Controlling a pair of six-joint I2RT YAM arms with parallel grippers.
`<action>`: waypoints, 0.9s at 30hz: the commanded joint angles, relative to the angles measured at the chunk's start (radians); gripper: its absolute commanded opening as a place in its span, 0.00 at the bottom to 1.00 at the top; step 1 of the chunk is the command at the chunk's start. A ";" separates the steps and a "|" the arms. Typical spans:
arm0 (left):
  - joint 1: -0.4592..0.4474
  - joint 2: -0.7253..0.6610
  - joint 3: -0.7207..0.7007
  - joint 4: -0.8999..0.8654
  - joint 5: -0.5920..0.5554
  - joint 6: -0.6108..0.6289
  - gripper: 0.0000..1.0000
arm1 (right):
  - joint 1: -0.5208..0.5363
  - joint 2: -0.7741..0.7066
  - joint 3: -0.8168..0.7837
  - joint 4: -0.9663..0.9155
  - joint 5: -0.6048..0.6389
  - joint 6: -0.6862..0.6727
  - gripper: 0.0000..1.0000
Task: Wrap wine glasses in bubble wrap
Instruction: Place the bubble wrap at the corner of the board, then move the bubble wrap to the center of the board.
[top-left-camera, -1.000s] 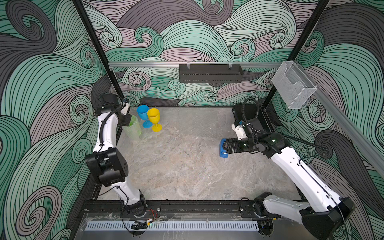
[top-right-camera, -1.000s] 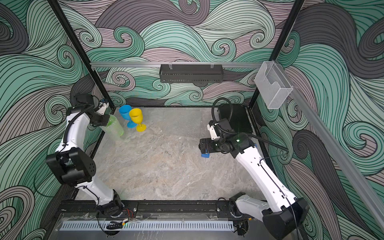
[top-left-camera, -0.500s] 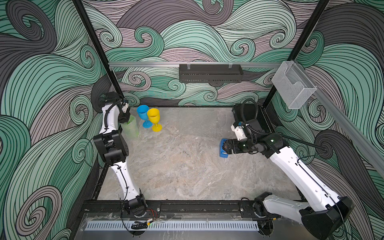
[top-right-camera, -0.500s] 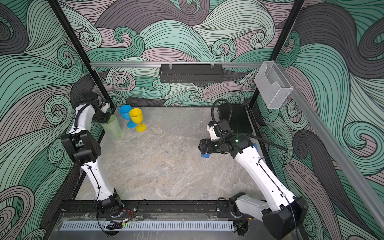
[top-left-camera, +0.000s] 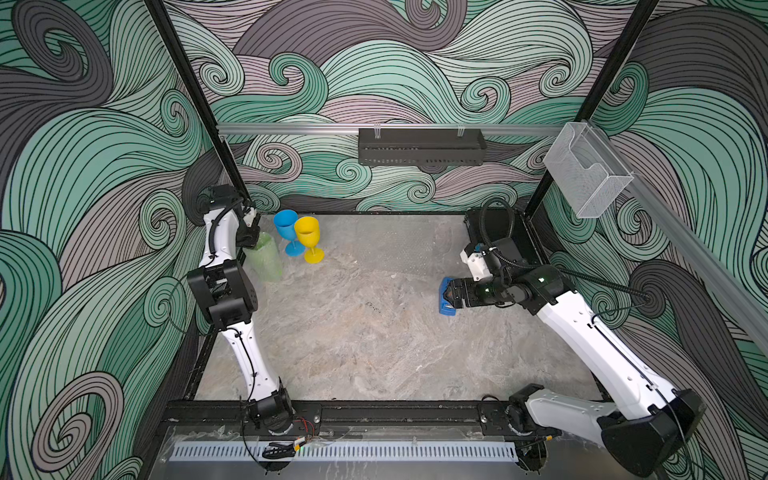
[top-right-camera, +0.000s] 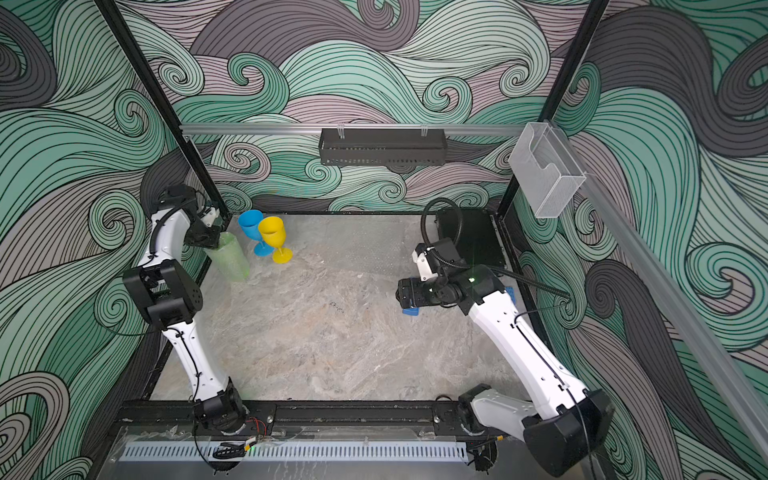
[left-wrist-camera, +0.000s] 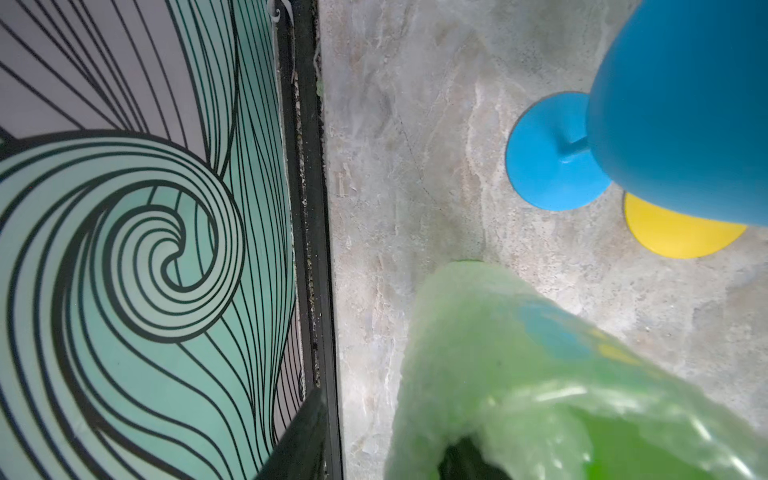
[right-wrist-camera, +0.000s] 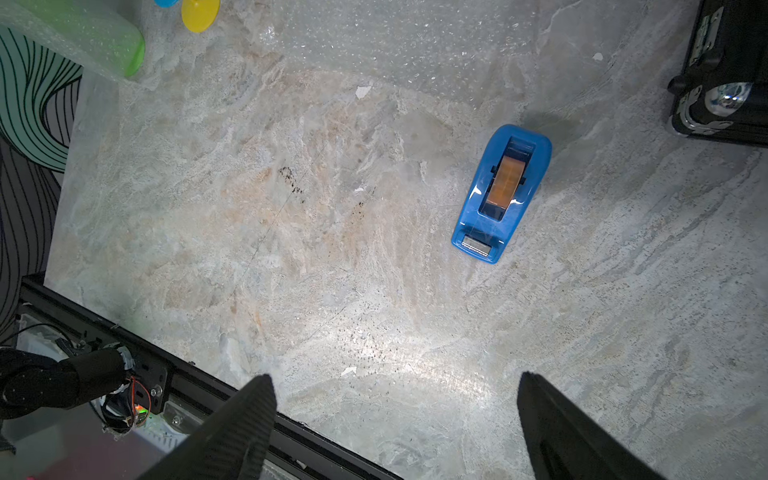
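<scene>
table (top-left-camera: 353, 353) grey | wrap (right-wrist-camera: 395, 45) flat at 12 o'clock | green goblet (top-left-camera: 264, 259) wrapped, at 10 o'clock, left claw (top-left-camera: 248, 240) parted at its top | blue goblet (top-left-camera: 286, 224), yellow goblet (top-left-camera: 307, 235) upright at 11 o'clock | dispenser (right-wrist-camera: 500, 195) at 3 o'clock, right claw (right-wrist-camera: 395, 376) above, wide, empty

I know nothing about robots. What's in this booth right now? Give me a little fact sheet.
Green goblet: wrapped in bubble wrap, by the left wall
Left claw: at the wrapped goblet's top; grip unclear
Blue goblet: bare, upright
Yellow goblet: bare, upright, beside the blue
Spare sheet: flat on the table
Tape dispenser: on the table
Right claw: open, empty
</scene>
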 joint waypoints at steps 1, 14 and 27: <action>0.002 -0.027 0.072 -0.045 -0.023 -0.002 0.48 | -0.004 0.007 0.009 0.007 -0.010 -0.001 0.94; -0.007 -0.199 0.120 -0.075 0.028 -0.028 0.81 | -0.004 0.111 0.069 0.025 0.011 -0.003 0.86; -0.107 -0.956 -0.612 0.234 0.338 -0.210 0.99 | -0.003 0.525 0.349 0.038 0.130 0.007 0.64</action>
